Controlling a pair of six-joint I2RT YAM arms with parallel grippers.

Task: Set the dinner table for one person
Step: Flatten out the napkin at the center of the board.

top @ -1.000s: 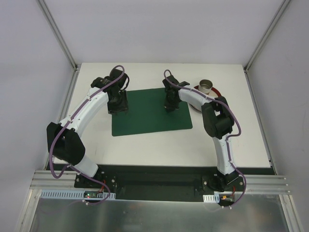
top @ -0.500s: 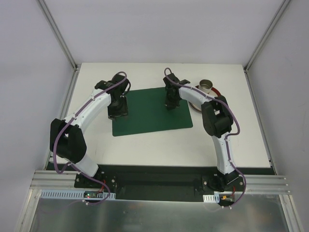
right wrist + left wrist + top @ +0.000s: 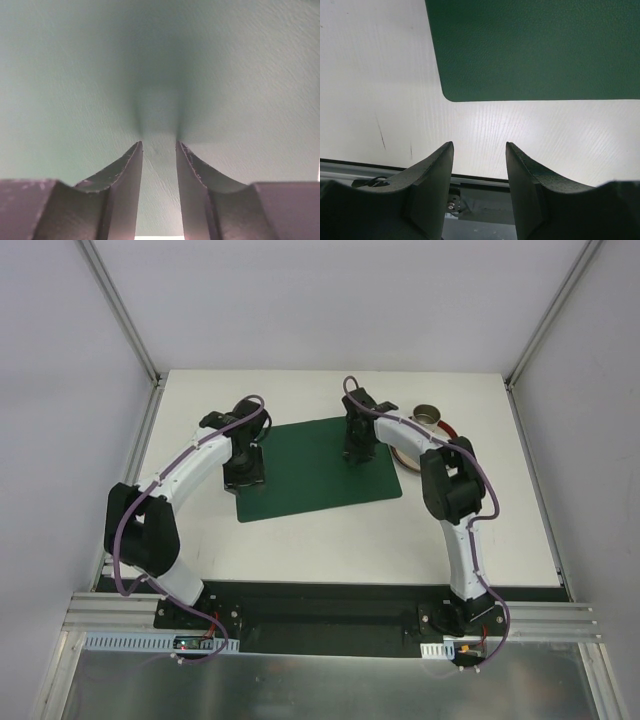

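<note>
The white dinner table (image 3: 300, 545) carries a dark green placemat (image 3: 315, 472) at its middle. My left gripper (image 3: 245, 472) hovers at the mat's left edge. In the left wrist view it (image 3: 479, 145) is open and empty, over bare table (image 3: 380, 75), with the mat's rounded corner (image 3: 535, 50) just ahead. My right gripper (image 3: 355, 452) stands on the mat's far right part. In the right wrist view its jaws (image 3: 159, 144) are a little open, tips down against the green mat (image 3: 160, 60), with nothing between them.
A red-rimmed plate (image 3: 452, 430) with a small metal cup (image 3: 428, 418) on it sits at the back right, partly behind the right arm. Aluminium frame posts (image 3: 150, 375) rise at the table's back corners. Both arm bases stand at the near edge.
The right gripper has gone from shut to slightly open, letting go of the placemat, which has slid a little right. The left gripper has come down slightly.
</note>
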